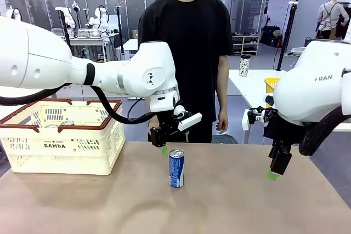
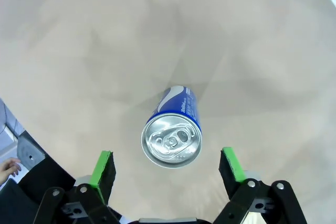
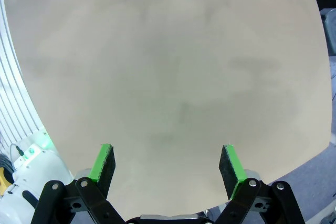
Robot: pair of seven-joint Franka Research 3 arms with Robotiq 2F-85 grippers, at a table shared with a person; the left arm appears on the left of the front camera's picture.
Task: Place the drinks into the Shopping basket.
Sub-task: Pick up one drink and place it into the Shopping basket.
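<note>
Front view, can: a blue can (image 1: 176, 168) with white lettering and a silver top stands upright on the tan table (image 1: 230, 201), near the middle.
Front view, basket: a cream lattice shopping basket (image 1: 63, 135) with a reddish-brown rim sits on the table's left side, well apart from the can; something silvery shows inside it, too hidden to name.
Front view, left gripper: the left gripper (image 1: 163, 142) hangs just above and slightly behind the can, not touching it; its spread cannot be read from this angle.
Front view, right gripper: the right gripper (image 1: 276, 167) hovers over the table's right part, holding nothing, well apart from the can.
Front view, person: a person in a black shirt (image 1: 189, 36) stands at the far side, arms down.
Left wrist view, gripper: the fingers (image 2: 103, 167) stand wide apart, nothing between the pads.
Left wrist view, can: the can (image 2: 172, 129) sits below, between the two fingers, its pull-tab top facing the camera.
Right wrist view, gripper: the fingers (image 3: 103, 163) stand wide apart and empty over bare table (image 3: 168, 77).
</note>
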